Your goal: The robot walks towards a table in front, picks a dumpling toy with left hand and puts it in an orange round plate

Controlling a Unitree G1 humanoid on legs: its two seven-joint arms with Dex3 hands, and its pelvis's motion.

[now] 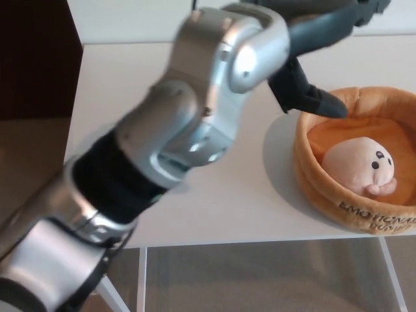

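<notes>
A pale pink dumpling toy with a small face lies inside the orange round plush plate at the right of the white table. My left hand hovers above and to the left of the plate, open, with nothing in it; one dark finger points down near the plate's left rim. The silver left arm crosses the picture from the lower left. The right hand does not show.
The table's front edge runs across the lower part of the picture, with a white leg below it. Brown floor lies to the left. A pale wall stands behind the table.
</notes>
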